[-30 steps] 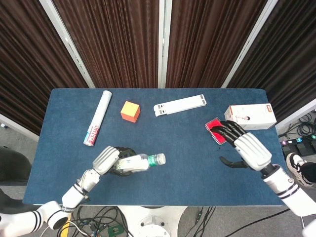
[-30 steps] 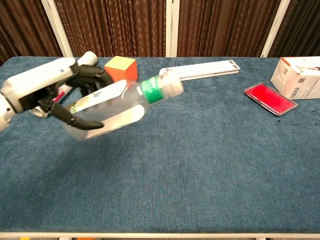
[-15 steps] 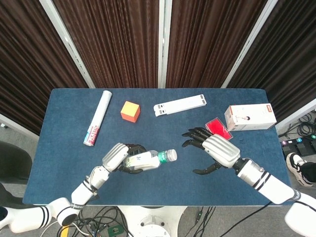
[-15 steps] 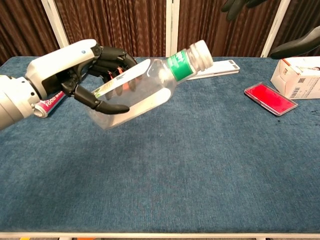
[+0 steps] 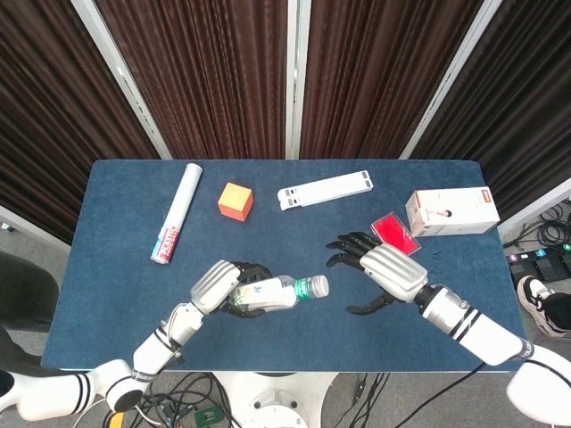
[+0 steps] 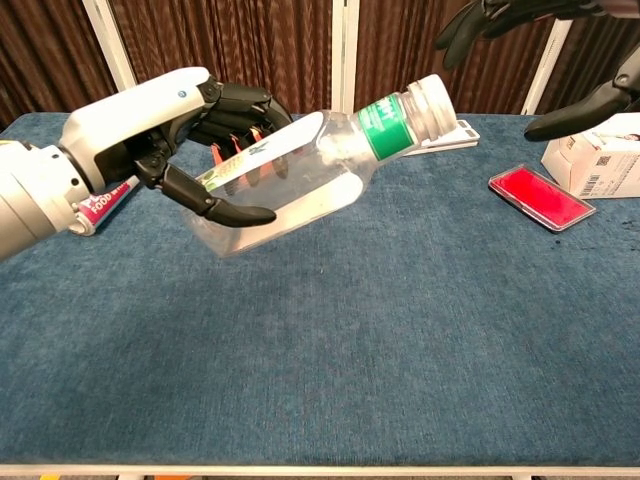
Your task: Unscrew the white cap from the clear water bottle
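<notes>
Two hands of mine show from the head camera: my left hand (image 5: 225,287) grips the clear water bottle (image 5: 272,292) around its body, held above the near part of the blue table (image 5: 116,285), the white cap (image 5: 319,285) pointing right toward my right hand (image 5: 382,269). That right hand hangs just right of the cap with fingers spread and nothing in it, apart from the bottle. Farther back lie a white tube (image 5: 176,226) at left, an orange cube (image 5: 235,201), a long white bar (image 5: 325,190), a red card (image 5: 394,232) and a white box (image 5: 451,210) at right. From the chest camera, my left hand (image 6: 165,135) wraps the bottle (image 6: 290,180), which tilts up to the right with its cap (image 6: 434,103) highest, a green label (image 6: 383,125) just below it. My right hand's dark fingers (image 6: 490,18) reach in at the top right, spread, near the cap but not touching it.
</notes>
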